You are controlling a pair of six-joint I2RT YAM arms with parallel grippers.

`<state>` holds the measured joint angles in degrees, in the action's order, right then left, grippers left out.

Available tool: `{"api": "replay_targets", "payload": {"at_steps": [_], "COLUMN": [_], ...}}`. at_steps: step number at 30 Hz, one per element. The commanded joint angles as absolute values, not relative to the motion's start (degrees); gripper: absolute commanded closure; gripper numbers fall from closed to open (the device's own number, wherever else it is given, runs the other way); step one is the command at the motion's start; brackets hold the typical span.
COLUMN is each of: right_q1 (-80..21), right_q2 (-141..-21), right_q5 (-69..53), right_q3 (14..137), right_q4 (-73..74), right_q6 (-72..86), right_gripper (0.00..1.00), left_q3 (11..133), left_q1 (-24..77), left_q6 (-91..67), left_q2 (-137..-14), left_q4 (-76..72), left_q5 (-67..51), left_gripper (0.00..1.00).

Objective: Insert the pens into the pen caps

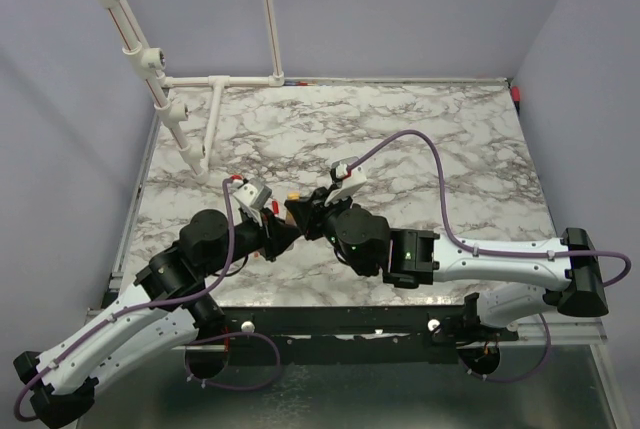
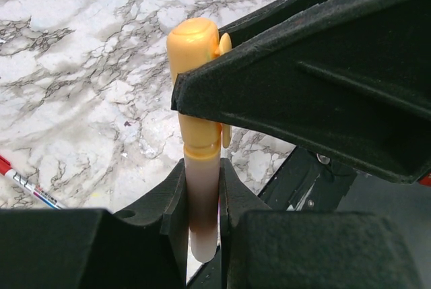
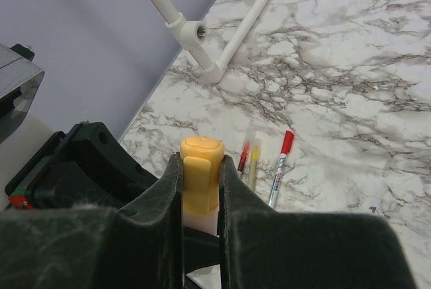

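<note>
"What did the left jaws hold?"

"They were almost shut, pinching a thin, smooth, pale pen (image 2: 202, 195) that stood upright."

"And the right jaws?"

"Almost shut too. They squeezed the round yellow plastic cap (image 3: 201, 157) sitting on the pen's top, above the marbled surface (image 3: 337, 67). More pens (image 3: 279, 168) lay flat there."

The top view looks steeply down from above and behind both arm bases, far enough to take in the whole white marble-patterned desk (image 1: 400, 139). The left wrist view sits very close behind the left gripper (image 2: 202, 201), looking along its fingers at the desk. The right wrist view, equally close behind the right gripper (image 3: 201, 181), faces the far-left corner's white plastic pipe frame (image 3: 222, 46). All three share the yellow-orange plastic pen cap (image 2: 194, 46).
</note>
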<state>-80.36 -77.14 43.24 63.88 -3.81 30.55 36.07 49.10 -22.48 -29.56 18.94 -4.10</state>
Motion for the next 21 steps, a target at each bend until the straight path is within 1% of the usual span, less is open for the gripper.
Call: {"api": "replay_targets", "payload": {"at_steps": [1, 14, 18, 21], "right_q1": [-82.18, -84.56, -85.36, -85.83], "right_q2": [-76.56, -76.55, -76.46, -76.46], "right_q5": [43.02, 41.39, 41.57, 41.85], "right_q3": [62.49, 62.85, 62.71, 62.81], "right_q4": [-2.25, -3.16, -3.43, -3.43], "right_q6": [32.25, 31.90, 31.08, 30.73], "right_gripper": [0.99, 0.98, 0.94, 0.89], "left_q3": [35.95, 35.60, 35.60, 35.57], "left_q1": [48.87, 48.88, 48.91, 48.85], "left_q6": [-22.63, -22.77, -22.83, -22.78], "left_q2": [-28.26, -27.76, -27.74, -27.64], "left_q4": [16.57, 16.38, 16.43, 16.37], "left_q5": [0.26, 1.81, 2.07, 2.24], "left_gripper": [1.00, 1.00, 1.00, 1.00]}}
